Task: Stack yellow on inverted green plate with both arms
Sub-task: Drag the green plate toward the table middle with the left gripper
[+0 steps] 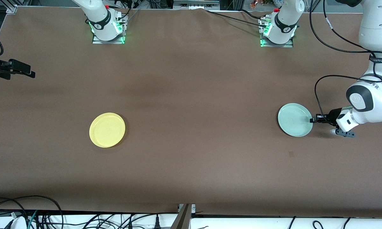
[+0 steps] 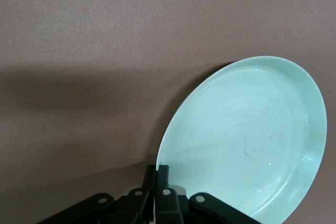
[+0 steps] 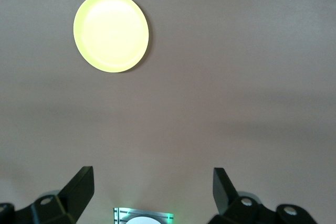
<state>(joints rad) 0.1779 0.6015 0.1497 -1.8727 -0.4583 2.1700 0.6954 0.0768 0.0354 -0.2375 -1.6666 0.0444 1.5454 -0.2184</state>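
The yellow plate lies rim up on the brown table toward the right arm's end; it also shows in the right wrist view. The pale mint-green plate is rim up toward the left arm's end. My left gripper is shut on the green plate's rim at the edge nearest the table's end; the left wrist view shows the fingers pinched on the rim, with the plate's inside facing up. My right gripper is open and empty, up over the right arm's end of the table.
The two arm bases with green lights stand along the table's edge farthest from the front camera. Cables hang below the edge nearest the front camera. A small dark mark lies nearer the front camera than the green plate.
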